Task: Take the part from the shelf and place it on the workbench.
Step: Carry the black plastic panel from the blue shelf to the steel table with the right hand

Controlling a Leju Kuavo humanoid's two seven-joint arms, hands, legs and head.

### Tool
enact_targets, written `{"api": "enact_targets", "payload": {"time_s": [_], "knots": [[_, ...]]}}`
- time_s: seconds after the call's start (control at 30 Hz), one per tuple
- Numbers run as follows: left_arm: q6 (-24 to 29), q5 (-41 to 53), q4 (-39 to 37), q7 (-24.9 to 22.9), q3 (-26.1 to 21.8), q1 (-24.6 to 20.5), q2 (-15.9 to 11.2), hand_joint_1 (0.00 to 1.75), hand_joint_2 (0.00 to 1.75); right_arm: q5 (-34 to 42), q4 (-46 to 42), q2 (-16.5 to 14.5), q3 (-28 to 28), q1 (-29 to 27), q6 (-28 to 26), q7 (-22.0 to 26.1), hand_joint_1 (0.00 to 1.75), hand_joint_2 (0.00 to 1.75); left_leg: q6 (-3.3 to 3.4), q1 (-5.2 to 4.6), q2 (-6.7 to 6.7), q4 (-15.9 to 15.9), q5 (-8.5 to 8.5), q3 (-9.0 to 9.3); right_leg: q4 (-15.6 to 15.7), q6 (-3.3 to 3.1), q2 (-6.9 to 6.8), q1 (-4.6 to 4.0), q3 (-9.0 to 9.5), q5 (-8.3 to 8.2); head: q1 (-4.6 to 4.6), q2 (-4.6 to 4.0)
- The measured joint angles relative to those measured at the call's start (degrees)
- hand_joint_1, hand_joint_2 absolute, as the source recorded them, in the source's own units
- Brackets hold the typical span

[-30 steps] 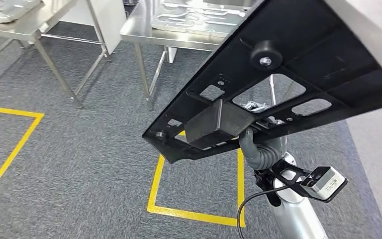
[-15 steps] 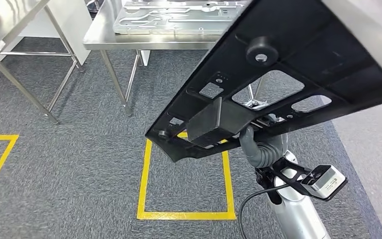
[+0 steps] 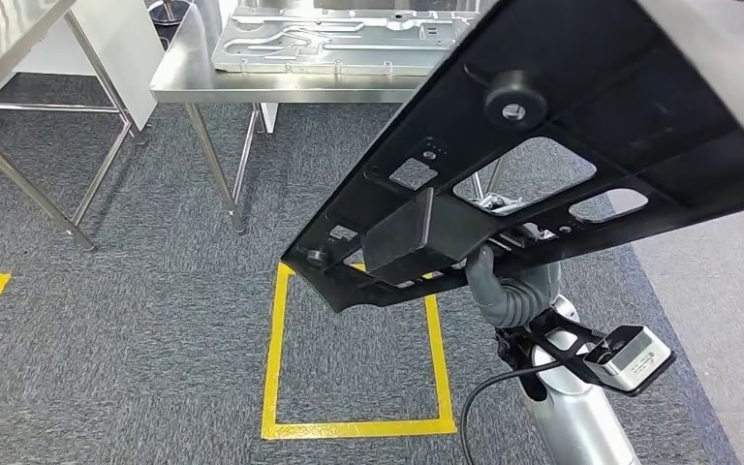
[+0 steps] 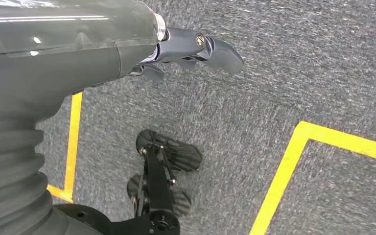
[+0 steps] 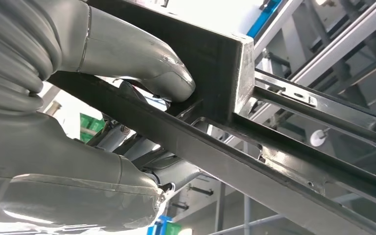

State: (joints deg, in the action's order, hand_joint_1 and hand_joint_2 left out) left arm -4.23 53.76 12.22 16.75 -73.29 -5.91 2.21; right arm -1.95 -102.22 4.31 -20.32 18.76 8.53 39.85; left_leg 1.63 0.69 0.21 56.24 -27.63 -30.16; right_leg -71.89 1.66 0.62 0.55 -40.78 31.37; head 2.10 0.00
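Thumb (image 5: 142, 63) of right hand (image 5: 78, 112) against black part (image 3: 542, 145), wrist view.

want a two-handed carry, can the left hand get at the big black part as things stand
Probably not yet: the left hand hangs low over the grey carpet, holding nothing, while the large black plastic part sits high, gripped by the right hand.
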Motion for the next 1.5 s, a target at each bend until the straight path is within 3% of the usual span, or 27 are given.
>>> {"api": "enact_targets", "payload": {"time_s": [0.03, 0.07, 0.13, 0.2, 0.33, 0.37, 0.43, 0.5, 0.57, 0.6, 0.63, 0.7, 0.73, 0.77, 0.8, 0.87, 0.93, 1.03, 1.07, 1.1, 1.13, 1.2, 1.23, 1.27, 1.4, 1.43, 1.5], "knots": [[0.0, 0.1, 0.0, 0.1, 0.0, 0.1, 0.0, 0.00, 1.75, 0.0, 0.0, 0.0, 0.0, -0.2, -0.1, 0.0, 1.75, 1.75, -0.05, -0.01, 0.01, 0.0, -0.36, 0.35, -1.8, 0.13, -0.03, 0.08, -1.47, 0.11, 0.00, 0.00], [-0.1, 0.1, 0.0, 0.1, 0.0, 0.1, 0.0, 0.00, 1.75, 0.0, 0.0, 0.1, 0.0, -0.3, -0.2, 0.0, 1.75, 1.75, -0.15, -0.01, 0.01, 0.0, -0.79, 0.88, -1.4, 0.20, -0.09, 0.16, -1.83, -1.01, 0.00, 0.00], [-0.1, 0.2, 0.0, 0.2, 0.0, 0.2, 0.0, 0.00, 1.75, -0.1, -0.1, 0.1, 0.0, -0.4, -0.4, 0.0, 1.75, 1.75, -0.46, 0.00, 0.03, 0.0, -1.88, 2.22, 5.3, -0.11, -0.46, 0.21, 0.36, -5.91, 0.00, 0.00], [-0.2, 0.3, 0.0, 0.3, 0.0, 0.2, 0.0, 0.00, 1.75, -0.1, -0.3, 0.2, 0.0, -0.4, -0.4, 0.0, 1.75, 1.75, -0.98, -0.04, 0.16, -0.1, -2.82, 3.29, 11.6, -0.67, -0.98, -0.07, 2.71, -8.52, 0.01, 0.00], [-0.2, 0.5, 0.0, 0.4, 0.2, -0.2, 0.0, 0.00, 1.75, -0.1, -1.0, 0.5, 0.0, -0.9, -0.6, 0.0, 1.75, 1.75, -2.43, -0.08, 0.43, 0.5, -3.26, 4.26, 14.0, -2.22, -0.70, -0.44, 4.38, -7.43, 0.04, 0.00], [-0.2, 0.5, 0.0, 0.5, 0.3, -0.3, 0.0, 0.00, 1.75, -0.1, -1.1, 0.5, 0.0, -0.9, -0.6, 0.0, 1.75, 1.75, -2.66, -0.03, 0.39, 2.4, -2.90, 3.52, 14.2, -2.63, -0.61, -0.35, 5.09, -7.01, 0.04, 0.00], [-0.2, 0.7, 0.0, 0.5, 0.4, -0.5, 0.0, 0.00, 1.75, -0.1, -1.3, 0.5, 0.0, -1.0, -0.6, 0.0, 1.75, 1.75, -3.06, 0.13, 0.30, 9.4, -3.19, -0.76, 14.6, -3.21, -0.51, -0.25, 6.60, -6.06, 0.04, 0.00], [-0.2, 0.7, 0.0, 0.5, 0.5, -0.3, 0.0, 0.00, 1.75, -0.1, -1.4, 0.5, 0.0, -1.2, -0.5, 0.0, 1.75, 1.75, -3.45, 0.17, 0.28, 16.2, -6.04, -6.12, 14.6, -3.48, -0.30, -0.30, 8.11, -4.79, 0.05, 0.00], [-0.2, 0.7, 0.0, 0.5, 0.5, -0.1, 0.0, 0.00, 1.75, 0.0, -1.3, 0.5, 0.0, -1.3, -0.4, 0.0, 1.75, 1.75, -3.50, 0.16, 0.28, 17.4, -8.78, -9.26, 14.6, -3.52, 0.04, -0.41, 9.99, -3.35, 0.05, 0.00], [-0.2, 0.7, 0.0, 0.5, 0.5, 0.0, 0.0, 0.00, 1.75, 0.1, -1.3, 0.5, 0.0, -1.3, -0.4, 0.0, 1.75, 1.75, -3.26, 0.09, 0.27, 15.4, -8.33, -9.75, 14.6, -3.50, 0.16, -0.48, 11.14, -2.53, 0.04, 0.00], [-0.2, 0.7, 0.0, 0.5, 0.5, 0.1, 0.0, 0.00, 1.75, 0.2, -1.3, 0.5, 0.0, -1.3, -0.3, 0.0, 1.75, 1.75, -2.82, -0.05, 0.25, 12.3, -6.12, -9.70, 14.7, -3.47, 0.22, -0.58, 12.29, -1.68, 0.04, 0.00], [-0.2, 0.7, 0.0, 0.5, 0.5, 0.3, -0.1, 0.00, 1.75, 0.5, -1.1, 0.5, 0.0, -1.3, 0.0, 0.0, 1.75, 1.75, -1.60, -0.49, 0.07, 5.6, 1.75, -9.24, 14.7, -3.22, 0.43, -0.78, 14.21, -0.12, 0.04, 0.00], [-0.2, 0.7, 0.0, 0.5, 0.5, 0.4, -0.2, 0.00, 1.75, 0.6, -0.9, 0.5, 0.0, -1.4, 0.2, 0.0, 1.75, 1.75, -1.10, -0.72, -0.04, 3.7, 4.67, -8.93, 14.9, -2.93, 0.58, -0.83, 14.84, 0.50, 0.04, 0.00], [-0.2, 0.7, 0.0, 0.5, 0.5, 0.4, -0.3, 0.00, 1.75, 0.8, -0.8, 0.5, 0.0, -1.4, 0.3, 0.0, 1.75, 1.75, -0.73, -0.88, -0.15, 2.7, 6.26, -8.64, 14.9, -2.59, 0.71, -0.83, 15.31, 0.78, 0.04, 0.00], [-0.2, 0.6, 0.0, 0.5, 0.5, 0.4, -0.3, 0.00, 1.75, 0.9, -0.7, 0.5, 0.1, -1.4, 0.4, 0.0, 1.75, 1.75, -0.47, -0.95, -0.20, 2.5, 6.08, -8.10, 14.7, -2.18, 0.82, -0.85, 15.57, 0.64, 0.05, 0.00], [-0.2, 0.6, 0.0, 0.6, 0.5, 0.1, -0.3, 0.00, 1.75, 1.1, -0.7, 0.5, 0.3, -1.3, 0.4, 0.0, 1.75, 1.75, 0.04, -0.73, -0.21, 1.3, 5.67, -6.56, 11.7, -1.50, 0.55, -0.78, 14.59, -0.62, 0.06, 0.00], [-0.2, 0.6, 0.0, 0.7, 0.5, 0.0, -0.3, 0.00, 1.75, 1.1, -0.7, 0.5, 0.4, -1.3, 0.4, 0.0, 1.75, 1.75, 0.42, -0.44, -0.24, 0.4, 5.09, -5.06, 5.8, -0.91, 0.24, -0.61, 10.94, -0.74, 0.05, 0.00], [-0.2, 0.4, 0.0, 0.8, 0.5, 0.1, -0.3, 0.00, 1.75, 1.1, -0.7, 0.6, 0.6, -1.8, 0.5, 0.0, 1.75, 1.75, 0.49, -0.37, -0.33, 0.3, 3.56, -3.49, -1.0, -0.13, 0.04, -0.01, 4.36, 4.15, 0.04, 0.00], [-0.2, 0.3, 0.0, 0.8, 0.5, 0.2, -0.3, 0.00, 1.75, 1.1, -0.7, 0.6, 0.7, -1.9, 0.5, 0.0, 1.75, 1.75, 0.39, -0.32, -0.37, 0.3, 2.94, -2.81, -0.9, 0.18, -0.02, 0.22, 3.14, 5.14, 0.04, 0.00], [-0.2, 0.3, 0.0, 0.8, 0.5, 0.2, -0.3, 0.00, 1.75, 1.1, -0.6, 0.6, 0.8, -2.1, 0.5, 0.0, 1.75, 1.75, 0.24, -0.25, -0.41, 0.3, 2.28, -1.99, 0.7, 0.49, -0.11, 0.42, 2.70, 4.71, 0.04, 0.00], [-0.2, 0.2, 0.0, 0.8, 0.5, 0.3, -0.2, 0.00, 1.75, 1.1, -0.6, 0.6, 0.8, -2.1, 0.5, 0.0, 1.75, 1.75, 0.04, -0.17, -0.43, 0.4, 1.59, -1.11, 3.7, 0.66, -0.25, 0.59, 2.97, 2.60, 0.04, 0.00], [-0.2, 0.1, 0.0, 0.8, 0.5, 0.3, -0.2, 0.00, 1.75, 1.1, -0.4, 0.6, 1.0, -2.2, 0.5, 0.0, 1.75, 1.75, -0.51, -0.11, -0.45, 0.6, 0.24, 0.27, 10.5, 0.46, -0.75, 0.75, 4.10, -3.87, 0.04, 0.00], [-0.2, 0.1, 0.0, 0.8, 0.5, 0.3, -0.2, 0.00, 1.75, 1.0, -0.3, 0.6, 1.1, -2.2, 0.5, 0.0, 1.75, 1.75, -0.90, -0.16, -0.44, 0.6, -0.39, 0.71, 12.7, 0.10, -0.96, 0.68, 4.48, -6.09, 0.05, 0.00], [-0.2, 0.1, 0.0, 0.8, 0.5, 0.3, -0.2, 0.00, 1.75, 0.9, -0.2, 0.6, 1.2, -2.3, 0.3, 0.0, 1.75, 1.75, -1.33, -0.23, -0.44, 0.7, -0.74, 1.12, 13.7, -0.33, -1.07, 0.61, 4.65, -7.25, 0.03, 0.00], [-0.1, 0.0, 0.0, 0.9, 0.5, 0.2, -0.2, 0.00, 1.75, 0.0, -0.2, 0.6, 1.5, -2.4, -0.5, 0.0, 1.75, 1.75, -2.77, 0.02, -0.38, 2.6, -1.64, 1.46, 14.3, -2.07, -0.72, 0.51, 6.23, -6.85, 0.03, 0.00], [-0.1, 0.0, 0.0, 0.9, 0.5, 0.1, -0.2, 0.00, 1.75, -0.1, -0.2, 0.6, 1.5, -2.4, -0.5, 0.0, 1.75, 1.75, -2.95, 0.13, -0.38, 4.9, -2.44, 0.29, 14.3, -2.38, -0.69, 0.51, 6.73, -6.60, 0.04, 0.00], [-0.1, 0.0, 0.0, 0.9, 0.5, 0.0, -0.2, 0.00, 1.75, -0.2, -0.2, 0.6, 1.5, -2.6, -0.5, 0.0, 1.75, 1.75, -3.25, 0.19, -0.37, 12.1, -5.01, -4.05, 14.4, -2.78, -0.64, 0.30, 7.48, -5.85, 0.05, 0.00]]}}
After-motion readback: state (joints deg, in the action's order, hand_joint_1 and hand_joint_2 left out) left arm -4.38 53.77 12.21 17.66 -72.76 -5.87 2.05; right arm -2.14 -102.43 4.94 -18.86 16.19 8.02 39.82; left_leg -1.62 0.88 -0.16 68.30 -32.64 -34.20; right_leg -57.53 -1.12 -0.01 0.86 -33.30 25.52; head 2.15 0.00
